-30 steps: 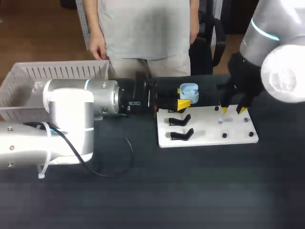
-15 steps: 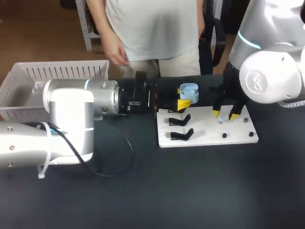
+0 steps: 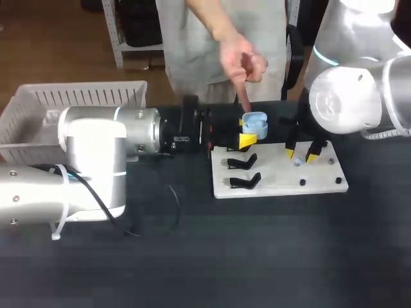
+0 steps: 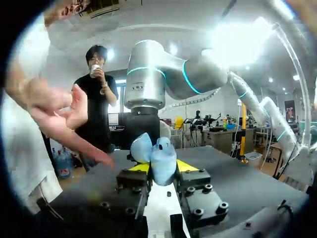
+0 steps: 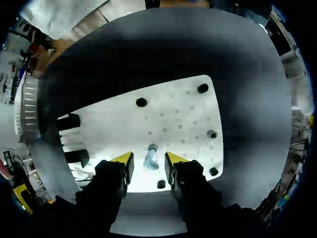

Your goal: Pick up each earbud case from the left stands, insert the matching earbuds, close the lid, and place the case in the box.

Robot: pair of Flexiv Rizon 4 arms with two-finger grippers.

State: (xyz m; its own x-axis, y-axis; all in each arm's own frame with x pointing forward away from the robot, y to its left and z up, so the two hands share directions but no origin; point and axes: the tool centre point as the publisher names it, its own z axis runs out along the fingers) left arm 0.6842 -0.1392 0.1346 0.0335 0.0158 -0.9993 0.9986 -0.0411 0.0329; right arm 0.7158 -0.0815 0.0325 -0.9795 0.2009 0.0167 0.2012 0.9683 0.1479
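Head view: a dark worktop [image 3: 257, 256] spans the scene. The left arm [image 3: 96, 160] lies across it from the left, and the right arm [image 3: 347, 96] hangs over its right rear. A white box [image 3: 77, 96] sits rear left and a white board [image 3: 282, 183] right of middle. A person's hand [image 3: 243, 61] reaches over, one finger pointing down at the case [image 3: 254, 125]. Three black stands [image 3: 244, 181] sit on the board's left. The left end effector [image 3: 247, 139] is clamped on the pale blue case, lid open, just behind the board. The right end effector [image 3: 302, 154] is parted, fingers astride an earbud [image 3: 297, 163] without touching it.
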